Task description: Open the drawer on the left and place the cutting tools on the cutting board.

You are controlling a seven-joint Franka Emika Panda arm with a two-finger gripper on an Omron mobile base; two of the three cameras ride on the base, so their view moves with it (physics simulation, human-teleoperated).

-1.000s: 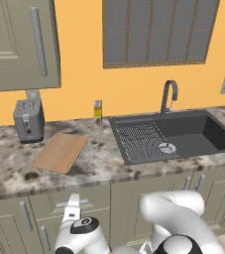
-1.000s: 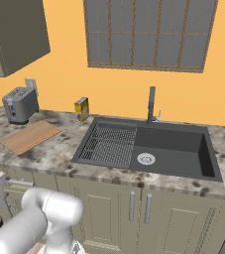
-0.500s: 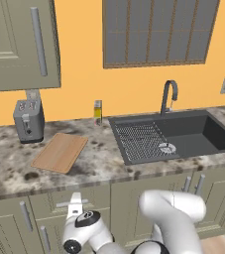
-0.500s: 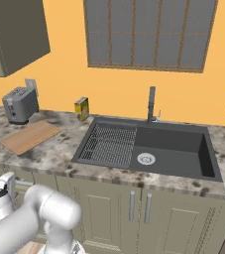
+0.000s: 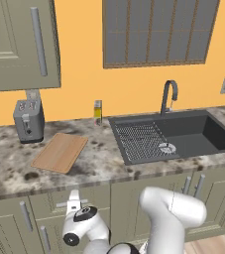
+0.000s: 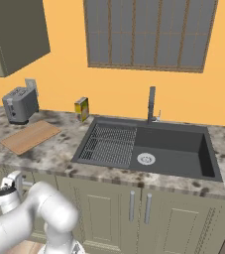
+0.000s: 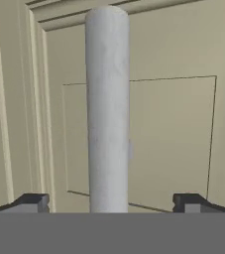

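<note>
Between my claw's [image 7: 109,202] two fingertips [image 7: 32,202] stands the drawer's handle [image 7: 107,109], a silver bar running straight up and down the middle of the hand view. My claw is released: the jaws stand wide, one tip on each side of the bar, with clear space between each tip and the metal. Behind the bar lies the drawer [image 7: 173,139], its grey-olive panelled front closed flush with the frame.

From the left base view, my claw [image 5: 73,202] sits low, under the counter [image 5: 99,168] edge, against the drawer front [image 5: 59,201]. Above my claw and a little to its left, on the counter, lies the board [image 5: 60,152], flat and bare. Beyond the board, further left, stands the toaster [image 5: 28,120]. To the right of my claw and above it is the sink [image 5: 193,136], with a dark ridged rack [image 5: 141,140] in its near-left part. From the right base view, my claw [image 6: 9,184] is at the far left below the counter, the board [image 6: 30,136] above it.
</note>
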